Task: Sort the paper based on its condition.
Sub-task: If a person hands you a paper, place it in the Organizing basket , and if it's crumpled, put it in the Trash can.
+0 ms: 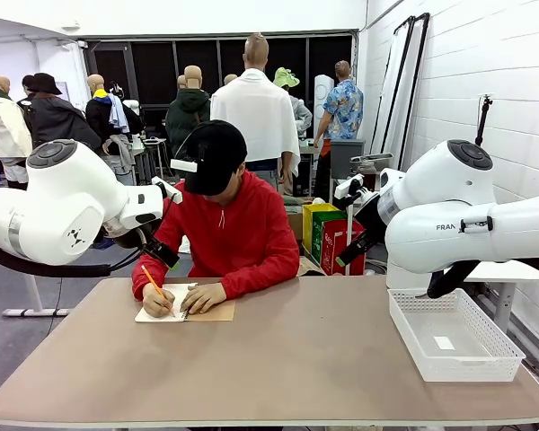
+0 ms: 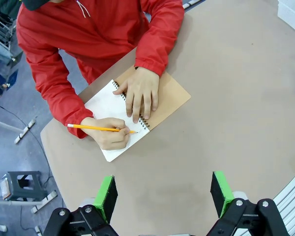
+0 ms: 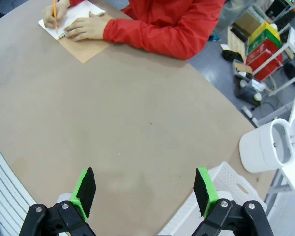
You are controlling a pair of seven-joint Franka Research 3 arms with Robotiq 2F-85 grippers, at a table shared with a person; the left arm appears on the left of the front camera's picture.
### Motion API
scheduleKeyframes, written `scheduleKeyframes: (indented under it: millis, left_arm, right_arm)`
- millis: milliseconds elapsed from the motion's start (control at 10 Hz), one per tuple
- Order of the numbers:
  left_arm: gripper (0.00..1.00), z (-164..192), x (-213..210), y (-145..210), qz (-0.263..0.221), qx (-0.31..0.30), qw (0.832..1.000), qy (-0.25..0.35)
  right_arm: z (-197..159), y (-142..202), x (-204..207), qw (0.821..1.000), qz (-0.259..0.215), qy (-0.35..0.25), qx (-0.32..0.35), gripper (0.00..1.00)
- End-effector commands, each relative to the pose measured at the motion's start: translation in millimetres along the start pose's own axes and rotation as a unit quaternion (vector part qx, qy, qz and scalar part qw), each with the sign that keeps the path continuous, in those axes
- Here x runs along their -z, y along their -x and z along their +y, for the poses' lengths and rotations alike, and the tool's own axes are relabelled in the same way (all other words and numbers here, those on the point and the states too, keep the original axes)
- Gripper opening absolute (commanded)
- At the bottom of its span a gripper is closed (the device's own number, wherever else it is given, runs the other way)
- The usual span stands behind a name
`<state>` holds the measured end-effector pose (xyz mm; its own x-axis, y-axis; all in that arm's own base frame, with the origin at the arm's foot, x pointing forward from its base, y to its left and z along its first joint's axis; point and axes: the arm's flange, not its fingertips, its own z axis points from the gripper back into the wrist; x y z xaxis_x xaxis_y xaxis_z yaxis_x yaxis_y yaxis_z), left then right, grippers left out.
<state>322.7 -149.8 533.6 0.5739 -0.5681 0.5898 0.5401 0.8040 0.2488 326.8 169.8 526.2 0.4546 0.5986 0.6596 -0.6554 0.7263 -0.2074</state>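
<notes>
Matt, smooth tan table; far-right white plastic mesh basket; notebook of white paper, brown cardboard cover.

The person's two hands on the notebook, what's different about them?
The pencil hand is curled around a yellow pencil; the flat hand holds nothing, its fingers stretched out. The pencil hand sits on the white page; the flat hand lies over the spiral binding, by the brown cover. Both rest on the notebook and come out of red sleeves.
</notes>
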Motion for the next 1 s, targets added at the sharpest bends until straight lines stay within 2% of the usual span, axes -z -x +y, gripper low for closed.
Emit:
scheduleKeyframes:
  millis: [0, 900]
  left_arm:
    - [1.00, 0.1, -0.3, 0.0, 0.000, 0.000, 1.000, 0.000]
    - [1.00, 0.1, -0.3, 0.0, 0.000, 0.000, 1.000, 0.000]
  right_arm:
    - [0.1, 0.1, 0.3, 1.000, 0.001, 0.000, 0.005, 1.00]
    - [0.1, 0.1, 0.3, 1.000, 0.001, 0.000, 0.005, 1.00]
